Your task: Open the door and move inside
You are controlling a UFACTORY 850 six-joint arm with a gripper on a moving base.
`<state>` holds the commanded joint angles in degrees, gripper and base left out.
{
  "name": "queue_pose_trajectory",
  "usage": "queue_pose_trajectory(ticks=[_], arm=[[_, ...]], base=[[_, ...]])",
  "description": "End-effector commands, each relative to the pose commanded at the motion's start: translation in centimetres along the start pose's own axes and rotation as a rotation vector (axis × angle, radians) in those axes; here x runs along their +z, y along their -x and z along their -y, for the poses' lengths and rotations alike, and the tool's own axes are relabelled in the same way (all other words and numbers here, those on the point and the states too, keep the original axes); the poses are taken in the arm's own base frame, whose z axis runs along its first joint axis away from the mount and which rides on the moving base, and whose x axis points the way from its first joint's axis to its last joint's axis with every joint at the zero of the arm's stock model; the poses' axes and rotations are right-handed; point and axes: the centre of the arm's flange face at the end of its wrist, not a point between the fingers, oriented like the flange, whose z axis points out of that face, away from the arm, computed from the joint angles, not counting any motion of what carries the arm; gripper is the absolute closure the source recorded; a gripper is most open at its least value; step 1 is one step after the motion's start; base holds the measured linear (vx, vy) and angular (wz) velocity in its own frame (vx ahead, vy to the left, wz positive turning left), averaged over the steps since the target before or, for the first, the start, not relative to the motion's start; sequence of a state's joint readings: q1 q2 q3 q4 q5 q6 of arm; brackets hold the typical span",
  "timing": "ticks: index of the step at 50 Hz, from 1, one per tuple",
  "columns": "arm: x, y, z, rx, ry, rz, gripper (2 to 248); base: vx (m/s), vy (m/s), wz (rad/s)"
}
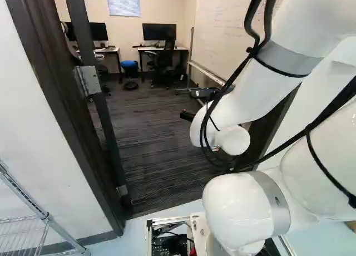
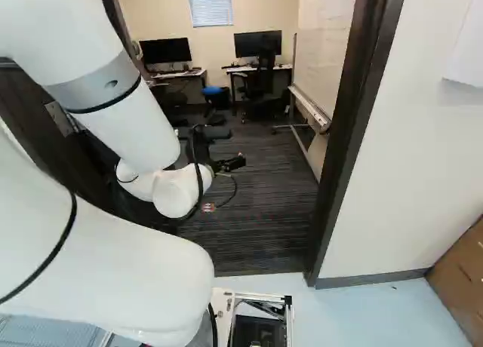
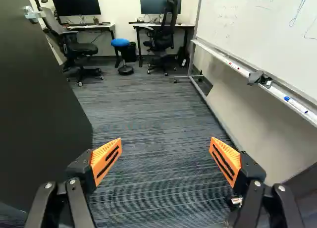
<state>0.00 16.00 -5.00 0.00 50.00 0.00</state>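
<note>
In the right base view my gripper (image 2: 235,148) reaches through the doorway into the room. In the wrist view the gripper (image 3: 166,151) has its orange-padded fingers spread wide, with only carpet visible between them. The dark door (image 3: 37,109) stands swung inward beside one finger, apart from it. Its metal handle (image 3: 33,14) shows high on the panel, farther ahead than the fingertips. In the left base view the door (image 1: 109,125) appears nearly edge-on, by a hinge (image 1: 88,80) at the frame.
Dark door frame posts (image 1: 67,119) (image 2: 349,136) flank the arm. Inside, a whiteboard (image 3: 257,34) with a tray and stand lines one side. Desks, monitors, office chairs (image 3: 161,37) and a blue stool (image 3: 120,42) stand at the back. A wire rack (image 1: 41,214) stands outside the doorway.
</note>
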Motion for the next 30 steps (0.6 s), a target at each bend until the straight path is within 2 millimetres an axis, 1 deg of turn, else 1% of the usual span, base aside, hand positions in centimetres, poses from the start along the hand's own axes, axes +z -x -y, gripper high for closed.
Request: queue_pose_trajectory(ticks=[10,30], arm=[[0.00,0.00,0.00,0.000,0.000,0.000,3],[0.00,0.00,0.00,0.000,0.000,0.000,3]], base=[[0.063,0.002,-0.003],[0.103,0.004,-0.005]])
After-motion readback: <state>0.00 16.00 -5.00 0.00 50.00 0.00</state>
